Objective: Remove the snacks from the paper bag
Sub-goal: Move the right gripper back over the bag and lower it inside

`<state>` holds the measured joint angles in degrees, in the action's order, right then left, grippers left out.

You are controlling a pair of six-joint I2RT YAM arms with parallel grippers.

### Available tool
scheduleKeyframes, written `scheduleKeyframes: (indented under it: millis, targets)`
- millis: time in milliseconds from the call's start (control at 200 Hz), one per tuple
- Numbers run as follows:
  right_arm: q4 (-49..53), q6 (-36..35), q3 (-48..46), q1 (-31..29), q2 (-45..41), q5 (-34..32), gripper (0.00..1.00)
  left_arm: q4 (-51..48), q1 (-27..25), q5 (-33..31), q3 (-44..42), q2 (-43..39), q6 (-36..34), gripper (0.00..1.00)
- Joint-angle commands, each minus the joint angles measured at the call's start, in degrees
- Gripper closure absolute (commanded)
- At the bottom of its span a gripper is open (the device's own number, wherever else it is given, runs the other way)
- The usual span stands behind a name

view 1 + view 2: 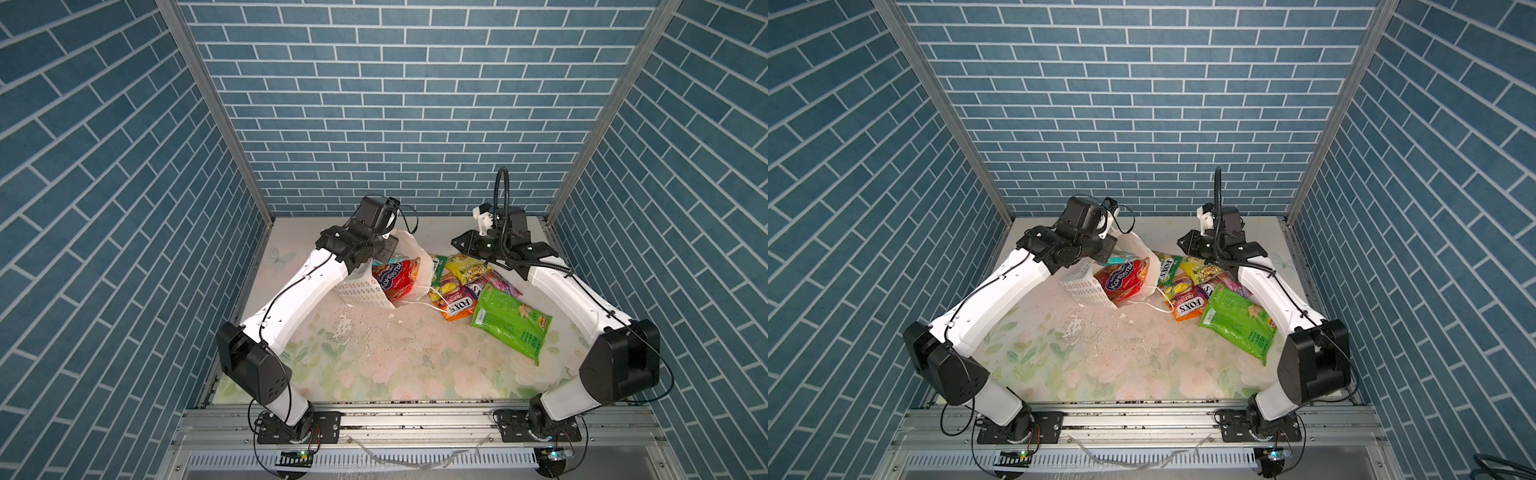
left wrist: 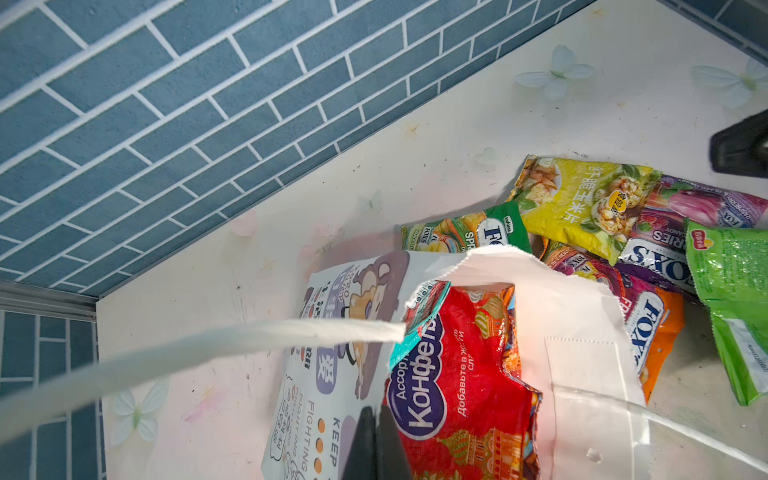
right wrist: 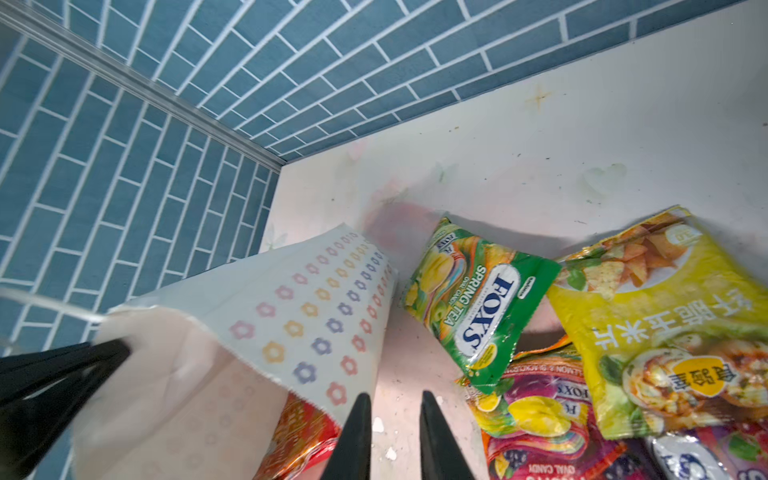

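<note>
My left gripper (image 2: 376,419), fingers pressed together, pinches the rim of the tall white paper gift bag (image 1: 365,295) with rows of small coloured rings. This props the bag half-tipped at 10 o'clock on the floral-patterned table (image 1: 395,365), its mouth turned toward 3 o'clock. My right gripper (image 3: 395,399) hangs slightly spread and empty near that mouth. Inside lie the large glossy red packet (image 2: 457,374) and, tucked behind it, a teal packet (image 2: 415,328). Five are out, heaped at 2 o'clock: small green FOX'S packet (image 3: 482,307), yellow packet (image 3: 665,311), purple packet (image 1: 500,286), orange packet (image 1: 457,307) and large bright green packet (image 1: 511,324). Step in hand, as I judge it: reach in for the red packet. Done well, I hold the rim high and steady, enter along the bag's axis, and close on the packet's crimped end only, not on paper. The rim is thin and serrated, and a white cord handle (image 2: 208,345) runs from it past my left wrist; either could catch a finger. Room is tight toward the blue brick-patterned wall (image 1: 395,124) at 12 o'clock; the bare table from 5 to 7 o'clock is the widest place to set packets.
</note>
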<state>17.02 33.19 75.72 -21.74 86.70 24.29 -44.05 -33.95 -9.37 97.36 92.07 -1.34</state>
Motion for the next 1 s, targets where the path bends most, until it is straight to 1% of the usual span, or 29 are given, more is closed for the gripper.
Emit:
scheduleKeyframes:
  millis: [0, 155, 350, 540, 635, 780, 995]
  targets:
    - [-2.2, 3.9, -1.5, -1.7, -3.8, 2.2, 0.78, 3.2, -0.9, -0.1, 3.6, 1.9, 1.0, 1.0]
    - [-4.3, 12.0, -2.9, -5.6, -4.7, 2.6, 0.78, 4.0, -1.9, -0.7, 5.1, 4.2, 1.9, 1.0]
    - [-13.4, 22.1, -5.6, -10.6, -1.5, 2.1, 0.78, 5.9, -2.7, -1.8, 5.0, 5.1, 2.4, 1.0]
    - [-14.7, 25.6, -3.1, -15.2, 3.3, -3.2, 0.78, 7.7, -3.0, -2.0, 2.9, 4.1, 2.4, 1.0]
    - [-13.9, 27.8, -1.7, -16.9, 5.7, -5.5, 0.74, 7.8, -3.1, -1.9, 2.6, 4.1, 2.2, 1.0]
    - [-20.3, 34.3, -3.2, -17.6, 8.8, -6.6, 0.67, 9.0, -3.4, -2.0, 0.8, 3.4, 1.5, 1.0]
    - [-19.6, 36.4, 0.4, -19.6, 13.1, -10.2, 0.63, 12.2, -3.7, -3.0, -4.0, 0.1, 0.2, 1.0]
